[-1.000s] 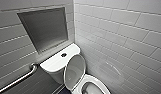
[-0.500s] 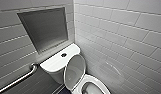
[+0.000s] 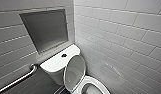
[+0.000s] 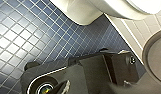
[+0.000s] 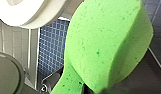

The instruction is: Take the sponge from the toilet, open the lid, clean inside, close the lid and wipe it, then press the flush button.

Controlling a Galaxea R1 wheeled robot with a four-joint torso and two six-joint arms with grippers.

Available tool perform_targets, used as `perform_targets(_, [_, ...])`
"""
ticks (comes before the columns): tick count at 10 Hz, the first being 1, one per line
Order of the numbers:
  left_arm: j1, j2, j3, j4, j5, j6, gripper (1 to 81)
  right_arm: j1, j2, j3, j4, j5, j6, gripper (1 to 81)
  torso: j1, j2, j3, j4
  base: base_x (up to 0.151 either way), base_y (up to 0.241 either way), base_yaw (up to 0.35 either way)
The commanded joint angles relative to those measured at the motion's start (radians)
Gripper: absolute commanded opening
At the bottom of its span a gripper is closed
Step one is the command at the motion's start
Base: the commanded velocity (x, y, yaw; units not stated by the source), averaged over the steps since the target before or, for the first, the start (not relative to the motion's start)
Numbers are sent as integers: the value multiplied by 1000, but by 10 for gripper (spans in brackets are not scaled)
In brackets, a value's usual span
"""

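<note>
sponge [image 5: 106,45]: looks squeezed tight in right gripper [image 5: 82,86], up off the blue floor [image 5: 49,47] | lid [image 3: 74,72]: up, by the tank [image 3: 56,63] front edge | risk: a bump could drop the lid; the soft sponge could slip out

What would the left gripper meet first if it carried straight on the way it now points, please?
Most likely the blue tiled floor, just short of the toilet base, though depth is hard to judge here.
</note>
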Motion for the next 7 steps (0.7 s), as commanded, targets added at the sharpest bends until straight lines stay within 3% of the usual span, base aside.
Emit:
perform_targets(1, [-30, -32, 23, 10, 20, 2, 811, 140, -117, 141, -9, -72, -3, 10, 0, 0, -60, 0, 0, 0, 0])
perform_targets(5, [33, 31, -43, 9, 15, 1, 811, 338, -212, 218, 0, -118, -1, 10, 7, -15, -178, 0, 0, 0, 0])
perform_targets(6, [46, 44, -61, 7, 15, 1, 811, 375, -218, 213, 3, -147, 2, 10, 7, -15, -119, 0, 0, 0, 0])
perform_targets(7, [55, 52, -73, 6, 15, 1, 811, 425, -220, 205, 5, -179, 4, 10, 8, -15, -146, 0, 0, 0, 0])
